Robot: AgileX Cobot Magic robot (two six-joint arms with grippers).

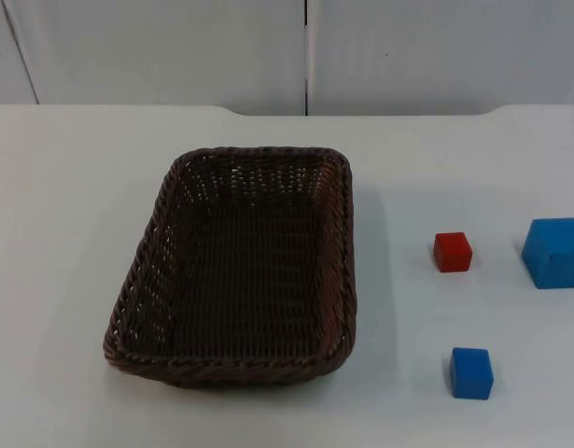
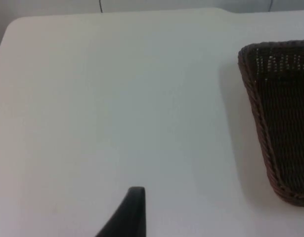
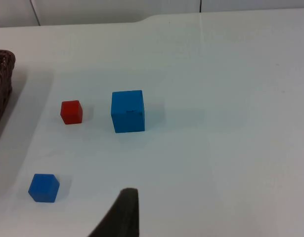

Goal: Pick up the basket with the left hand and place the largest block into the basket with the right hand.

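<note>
From the top view, a dark brown woven basket [image 1: 238,266] is sitting flat on the white table [image 1: 63,205], left of centre. To its right, well apart from it, three blocks are lying: a small red block [image 1: 452,252], a large blue block [image 1: 555,252] at the picture's edge, and a small blue block [image 1: 471,372] nearer the camera.

In the left wrist view, the left hand [image 2: 127,212] is hovering over bare table beside the basket; whether its fingers are apart I cannot tell.

In the right wrist view, the right hand [image 3: 123,212] is hanging above the table near the three blocks, holding nothing visible; its spread I cannot tell.
</note>
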